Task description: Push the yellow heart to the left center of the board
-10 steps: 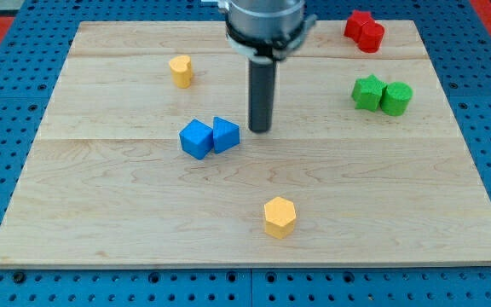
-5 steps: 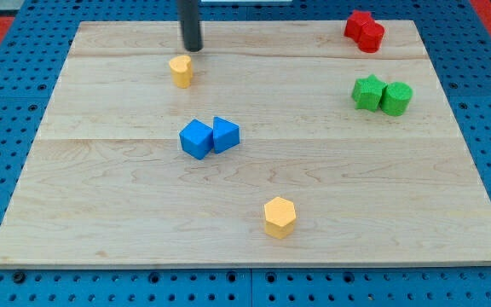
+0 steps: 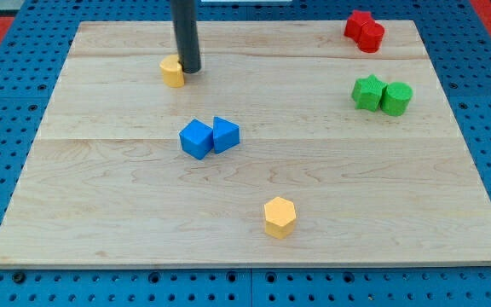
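My tip (image 3: 191, 70) stands against the yellow heart (image 3: 172, 72), touching its side at 3 o'clock. The heart lies in the upper part of the table (image 3: 92, 205), a little left of the middle. There is no gripper on this arm, only the rod, so nothing is held or clenched.

I judge that the pushing step is in hand and the contact is made. The goal, the left center, lies from the heart at about 8 o'clock. So the next move calls for a push toward 8 o'clock, and my tip should first go around to the heart's 2 o'clock side. The two blue blocks (image 3: 209, 137) at 5 o'clock are well apart from this path.
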`<state>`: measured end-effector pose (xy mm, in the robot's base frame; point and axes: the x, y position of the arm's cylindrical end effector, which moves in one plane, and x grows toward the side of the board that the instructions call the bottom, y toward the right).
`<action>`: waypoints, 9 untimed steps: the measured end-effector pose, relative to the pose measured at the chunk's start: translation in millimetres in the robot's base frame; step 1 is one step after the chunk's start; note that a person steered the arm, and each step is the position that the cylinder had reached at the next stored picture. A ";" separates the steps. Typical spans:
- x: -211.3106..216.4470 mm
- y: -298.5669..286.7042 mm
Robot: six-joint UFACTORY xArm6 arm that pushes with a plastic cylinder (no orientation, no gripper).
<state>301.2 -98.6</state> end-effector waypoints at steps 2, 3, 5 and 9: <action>-0.5 -50.6; -1.2 -79.5; 18.9 -97.1; 80.6 -121.2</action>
